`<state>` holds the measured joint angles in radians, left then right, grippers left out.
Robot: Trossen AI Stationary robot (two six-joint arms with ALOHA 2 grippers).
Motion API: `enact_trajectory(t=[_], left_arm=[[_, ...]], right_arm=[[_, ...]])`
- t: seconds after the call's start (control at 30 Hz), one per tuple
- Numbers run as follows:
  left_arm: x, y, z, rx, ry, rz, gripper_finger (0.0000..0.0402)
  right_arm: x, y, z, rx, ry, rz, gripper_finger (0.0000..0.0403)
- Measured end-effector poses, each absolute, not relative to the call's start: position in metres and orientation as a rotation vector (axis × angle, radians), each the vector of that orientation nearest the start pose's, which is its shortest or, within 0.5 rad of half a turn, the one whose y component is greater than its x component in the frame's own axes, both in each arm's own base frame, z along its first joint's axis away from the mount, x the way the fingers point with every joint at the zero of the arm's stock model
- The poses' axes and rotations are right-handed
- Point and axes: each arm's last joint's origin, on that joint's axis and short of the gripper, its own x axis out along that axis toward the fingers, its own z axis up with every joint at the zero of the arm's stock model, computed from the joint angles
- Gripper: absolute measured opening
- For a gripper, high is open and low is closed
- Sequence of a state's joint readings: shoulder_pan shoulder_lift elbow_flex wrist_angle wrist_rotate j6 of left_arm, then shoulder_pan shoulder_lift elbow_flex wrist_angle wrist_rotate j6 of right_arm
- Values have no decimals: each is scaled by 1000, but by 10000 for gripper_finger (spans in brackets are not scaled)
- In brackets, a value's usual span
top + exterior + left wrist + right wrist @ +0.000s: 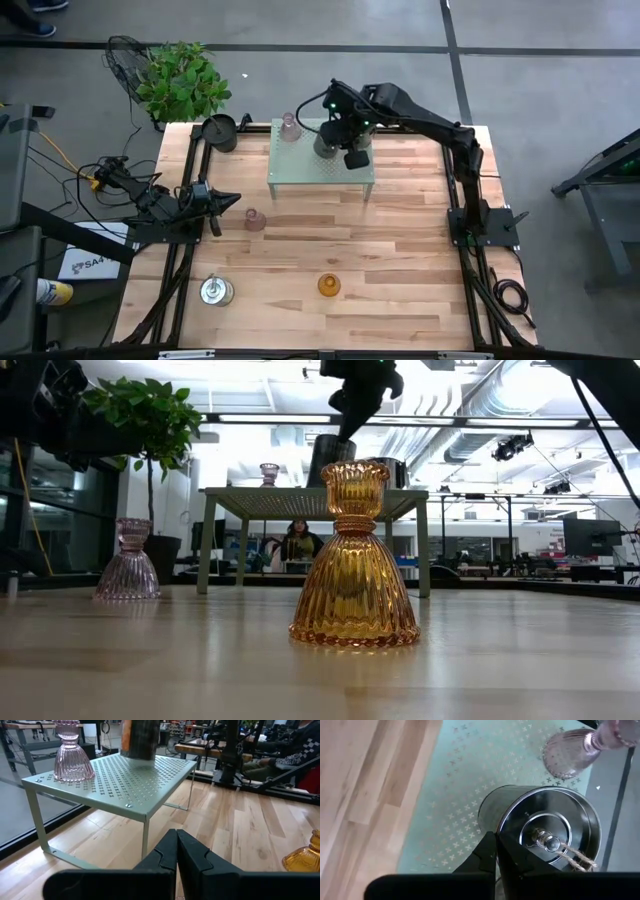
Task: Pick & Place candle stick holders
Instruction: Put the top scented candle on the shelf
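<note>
A pale green perforated shelf (300,172) stands at the table's far middle. On it are a pink glass holder (289,127) and a silvery metal holder (545,827). My right gripper (496,842) comes down on the silvery holder and is shut on it. On the tabletop stand a second pink holder (255,220), an amber glass holder (354,560) and another silvery holder (216,290). My left gripper (228,200) is shut and empty at the table's left side, near the pink holder on the table. My right gripper holds the silvery holder by its top rim (499,831), apparently with one finger outside the wall and one inside the hollow. The fingers come from above, pointing down. The holder is tilted, and its base seems to stand on the shelf (330,460).
A black round pot (220,131) sits at the far left corner with a plant (180,80) growing in it. Bare wood lies between the shelf and the holders near the front edge. A person (297,543) sits in the room beyond the table.
</note>
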<state>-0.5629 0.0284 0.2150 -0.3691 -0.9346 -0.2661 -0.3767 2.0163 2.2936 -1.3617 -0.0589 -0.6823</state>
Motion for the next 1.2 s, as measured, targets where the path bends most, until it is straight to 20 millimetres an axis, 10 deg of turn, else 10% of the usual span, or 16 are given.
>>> enact_trajectory(t=[1.2], left_arm=[[71,-17,200,-138,83,386,1]], right_arm=[[371,-156,361,-377,1164,67,0]])
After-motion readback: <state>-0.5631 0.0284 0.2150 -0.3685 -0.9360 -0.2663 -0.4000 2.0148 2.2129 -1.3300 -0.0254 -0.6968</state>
